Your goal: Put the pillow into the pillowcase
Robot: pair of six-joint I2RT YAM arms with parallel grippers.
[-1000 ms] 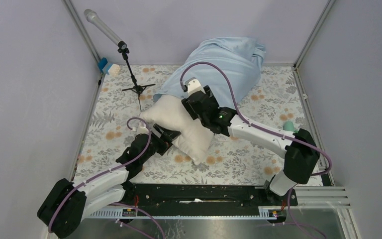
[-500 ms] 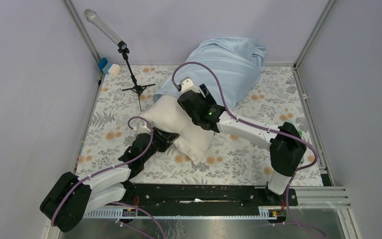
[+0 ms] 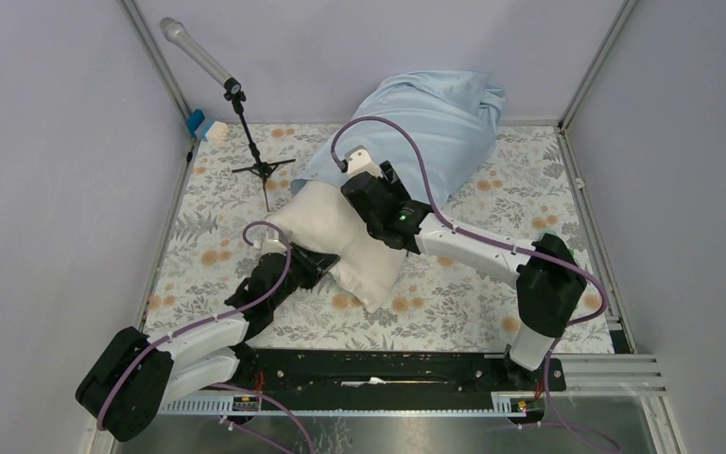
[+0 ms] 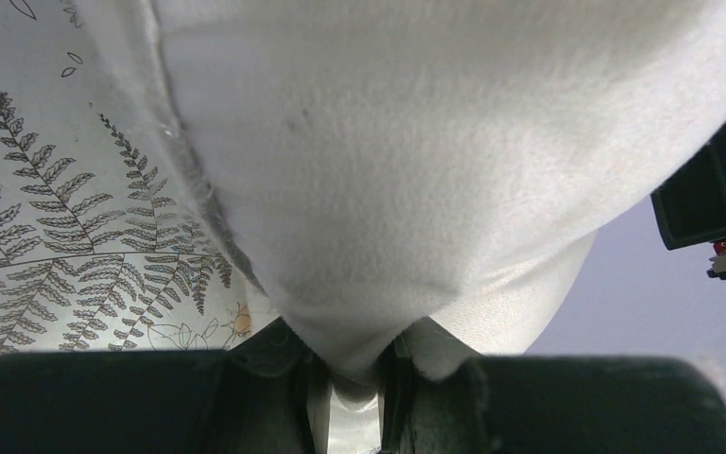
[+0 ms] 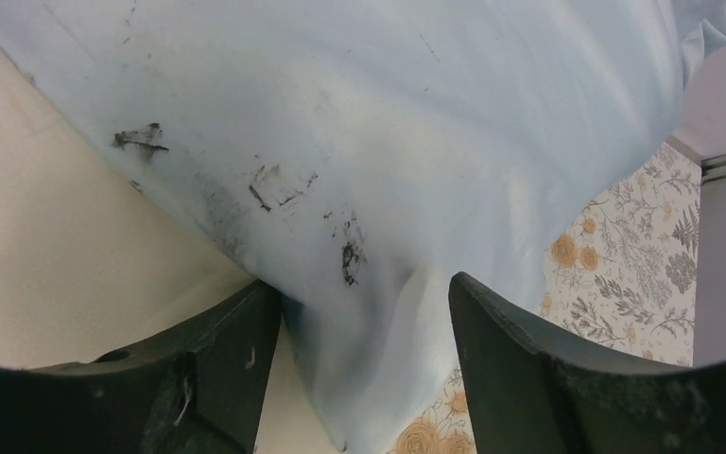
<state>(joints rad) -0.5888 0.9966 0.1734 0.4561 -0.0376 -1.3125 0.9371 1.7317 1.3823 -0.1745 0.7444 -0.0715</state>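
My left gripper (image 4: pixel 354 383) is clamped on a fold of the cream pillow (image 3: pixel 336 236), which fills that wrist view. My right gripper (image 5: pixel 364 317) has its jaws spread wide. The light-blue pillowcase (image 3: pixel 430 113) sags between them unpinched, with the pillow just beside it. From above, the pillow lies slantwise on the floral tablecloth (image 3: pixel 217 241), its far end under the pillowcase's edge; how far in, I cannot tell. The pillowcase is heaped against the back wall. A microphone stand (image 3: pixel 250 142) stands to the left, apart. My right arm crosses the pillow.
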